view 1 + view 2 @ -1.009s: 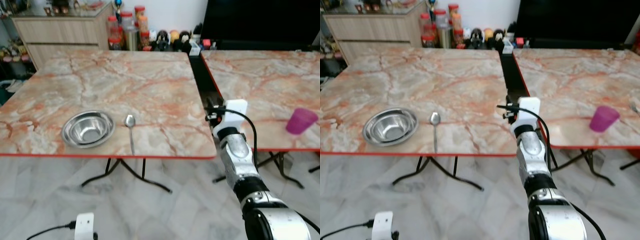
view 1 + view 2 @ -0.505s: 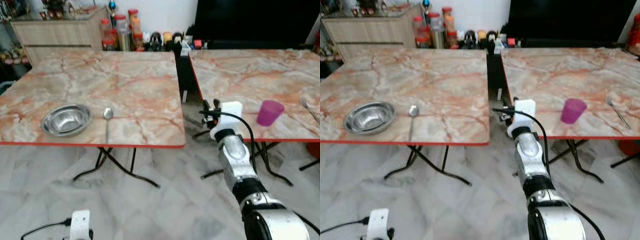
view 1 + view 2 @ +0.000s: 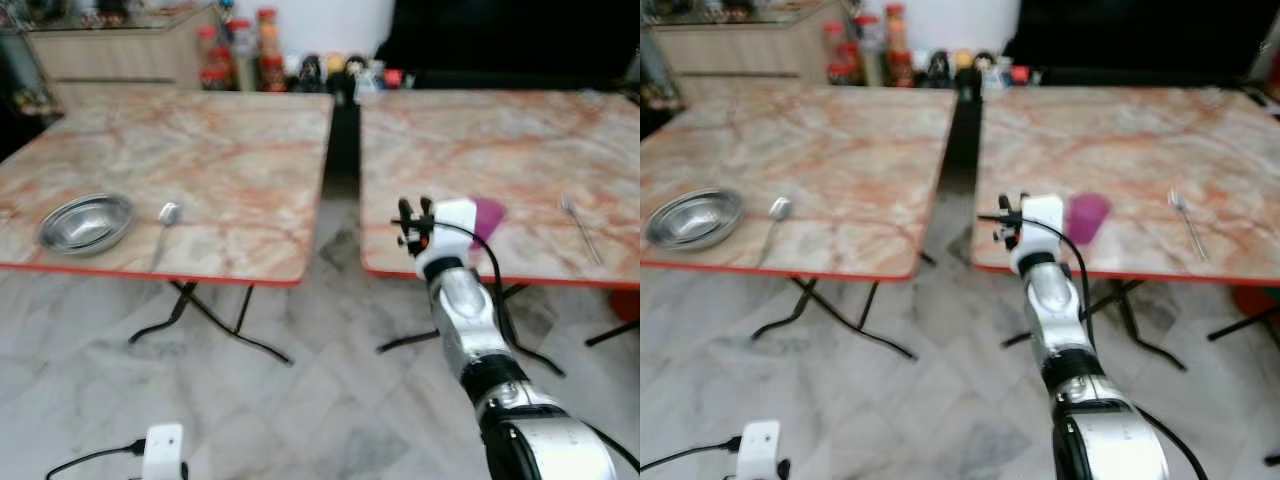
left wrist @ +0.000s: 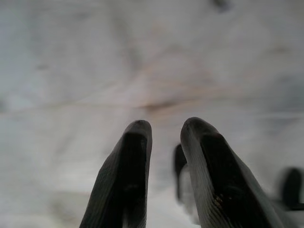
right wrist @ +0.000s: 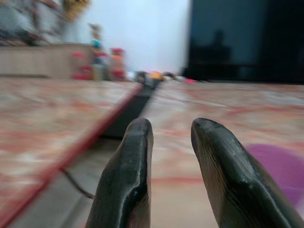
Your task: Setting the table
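Reaching at the table edge, right gripper (image 3: 1002, 218) slightly parted, empty, beside purple cup (image 3: 1086, 217), left gripper (image 4: 164, 137) likewise parted and empty, but over the floor.

I see the right gripper (image 5: 171, 142), fingers (image 5: 127, 175) slightly parted, empty, over the marble table (image 5: 209, 102) edge. Purple cup (image 5: 275, 166) just beside one finger. Dark gap (image 5: 128, 111), second table (image 5: 42, 109), blurred jars (image 5: 102, 66) beyond.

Two pink-veined marble surfaces with red edges stand side by side, a narrow gap between them. The left surface (image 3: 230, 150) carries a round steel bowl (image 3: 86, 222) near its front edge, a metal spoon (image 3: 165, 226) just beside it. The right surface (image 3: 1120, 140) carries a purple plastic cup (image 3: 1086, 217) and, well apart, a metal fork (image 3: 1186, 222)
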You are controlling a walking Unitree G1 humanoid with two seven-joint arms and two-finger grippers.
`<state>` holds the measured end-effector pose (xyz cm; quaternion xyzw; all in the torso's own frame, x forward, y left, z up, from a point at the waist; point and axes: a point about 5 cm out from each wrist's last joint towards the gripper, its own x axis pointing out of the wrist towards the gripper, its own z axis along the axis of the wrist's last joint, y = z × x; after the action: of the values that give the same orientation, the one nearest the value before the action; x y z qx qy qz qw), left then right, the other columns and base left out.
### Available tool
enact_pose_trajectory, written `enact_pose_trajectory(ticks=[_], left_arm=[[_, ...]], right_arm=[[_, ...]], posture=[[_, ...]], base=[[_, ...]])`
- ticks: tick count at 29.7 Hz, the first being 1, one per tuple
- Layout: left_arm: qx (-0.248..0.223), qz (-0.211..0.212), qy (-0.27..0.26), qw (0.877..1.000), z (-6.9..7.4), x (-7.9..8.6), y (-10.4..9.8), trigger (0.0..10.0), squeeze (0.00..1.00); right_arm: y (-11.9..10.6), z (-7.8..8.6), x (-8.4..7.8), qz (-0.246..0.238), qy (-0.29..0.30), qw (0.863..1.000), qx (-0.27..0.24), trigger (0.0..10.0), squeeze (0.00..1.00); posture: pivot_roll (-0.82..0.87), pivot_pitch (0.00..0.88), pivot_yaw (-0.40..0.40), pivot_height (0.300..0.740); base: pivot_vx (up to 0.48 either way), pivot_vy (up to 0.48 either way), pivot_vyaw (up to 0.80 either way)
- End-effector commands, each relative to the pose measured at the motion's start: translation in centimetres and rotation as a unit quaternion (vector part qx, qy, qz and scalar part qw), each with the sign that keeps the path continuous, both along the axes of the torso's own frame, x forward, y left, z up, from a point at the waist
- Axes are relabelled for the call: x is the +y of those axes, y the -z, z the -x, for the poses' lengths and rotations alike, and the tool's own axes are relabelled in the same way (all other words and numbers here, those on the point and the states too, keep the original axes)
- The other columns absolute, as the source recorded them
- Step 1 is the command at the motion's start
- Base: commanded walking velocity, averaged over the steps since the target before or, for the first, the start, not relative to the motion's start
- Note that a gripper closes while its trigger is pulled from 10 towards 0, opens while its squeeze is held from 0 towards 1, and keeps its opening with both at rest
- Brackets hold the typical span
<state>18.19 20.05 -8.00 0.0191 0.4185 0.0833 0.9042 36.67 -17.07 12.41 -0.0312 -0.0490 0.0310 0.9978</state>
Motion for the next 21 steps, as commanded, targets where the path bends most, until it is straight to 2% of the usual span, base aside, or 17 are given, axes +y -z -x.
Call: enact_pose_trajectory(ticks=[1, 12, 17, 21], left_arm=[[0.004, -0.022, -0.001, 1.000, 0.23, 1.39, -0.14, 10.0, 0.00], [-0.003, -0.023, 0.004, 1.000, -0.30, 1.30, -0.38, 10.0, 0.00], [-0.005, -0.022, 0.002, 1.000, -0.53, 1.28, -0.48, 10.0, 0.00], [-0.006, -0.023, -0.002, 1.000, -0.54, 1.31, -0.50, 10.0, 0.00]], right_arm=[[-0.91, -0.52, 1.51, -0.002, -0.018, 1.000, -0.011, 10.0, 0.00], [-0.61, -0.52, 1.04, 0.000, -0.007, 1.000, 0.001, 10.0, 0.00], [-0.48, -0.48, 0.74, -0.005, 0.003, 1.000, 0.005, 10.0, 0.00], [-0.26, -0.40, 0.58, -0.006, 0.009, 1.000, 0.010, 10.0, 0.00]], posture=[[0.02, 0.000, 0.007, 0.740], [0.03, 0.000, 0.006, 0.740], [0.04, 0.000, 0.007, 0.740], [0.04, 0.000, 0.009, 0.740]], base=[[0.266, -0.394, 0.00], [0.267, -0.396, 0.00], [0.000, -0.426, 0.00], [0.000, -0.129, 0.00]])
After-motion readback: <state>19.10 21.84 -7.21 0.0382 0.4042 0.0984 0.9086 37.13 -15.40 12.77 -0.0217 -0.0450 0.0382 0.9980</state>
